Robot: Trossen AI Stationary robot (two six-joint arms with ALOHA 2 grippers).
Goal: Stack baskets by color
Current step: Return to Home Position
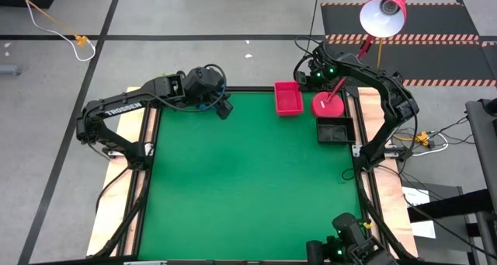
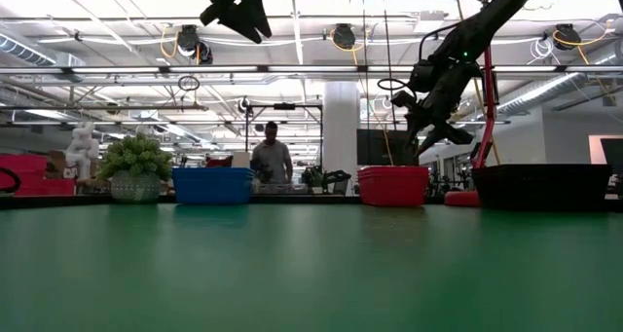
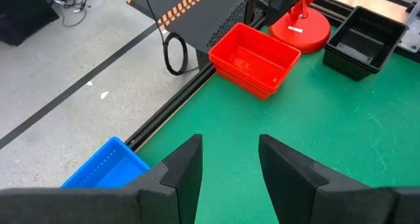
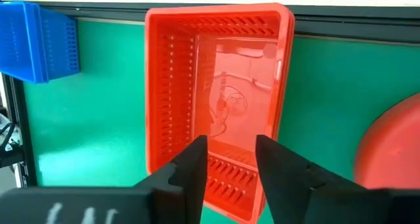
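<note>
A stack of red baskets (image 1: 288,98) rests on its base on the green mat at the far edge, also seen in the right wrist view (image 4: 216,99). My right gripper (image 4: 230,161) hangs open just above the stack's near short end, clear of it in the low view (image 2: 429,135). A black basket (image 1: 334,130) stands at the far right. A blue basket (image 2: 212,186) stands at the far left, under my left gripper (image 3: 230,165), which is open, high above the mat and has nothing between its fingers.
The round red lamp base (image 1: 328,106) stands between the red stack and the black basket, its stem rising beside my right arm. A green plant ball (image 2: 136,162) shows at the far left in the low view. A person (image 2: 272,157) stands beyond the table. The mat's middle and near part (image 1: 248,187) lie bare.
</note>
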